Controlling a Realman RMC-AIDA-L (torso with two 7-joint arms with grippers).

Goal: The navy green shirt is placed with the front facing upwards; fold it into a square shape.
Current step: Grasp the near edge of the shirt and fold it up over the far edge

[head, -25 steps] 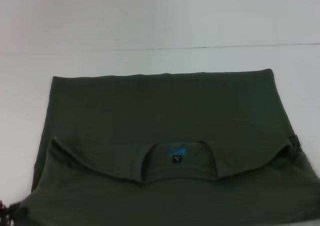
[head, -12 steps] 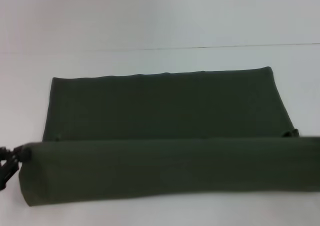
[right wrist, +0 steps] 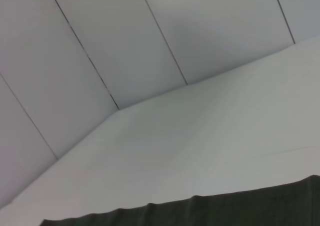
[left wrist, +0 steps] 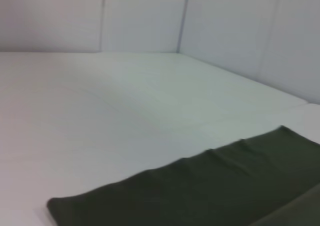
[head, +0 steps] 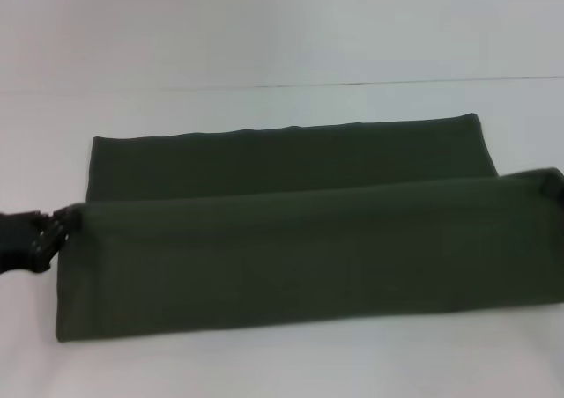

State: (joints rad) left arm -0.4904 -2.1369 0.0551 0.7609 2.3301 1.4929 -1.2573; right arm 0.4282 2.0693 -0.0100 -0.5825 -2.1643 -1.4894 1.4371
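Softly matte navy green shirt (head: 300, 257), long folded band, left hand (head: 40, 237) gripping corner

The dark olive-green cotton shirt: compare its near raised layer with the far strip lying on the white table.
The dark olive-green cotton shirt shows two parts. The near raised layer is held up at its left end by the left gripper; the far strip lies flat on the white table. The near layer looks taller and reaches the head view's right edge; the far strip is narrower and ends short of it. Both are plain green, no lettering visible.
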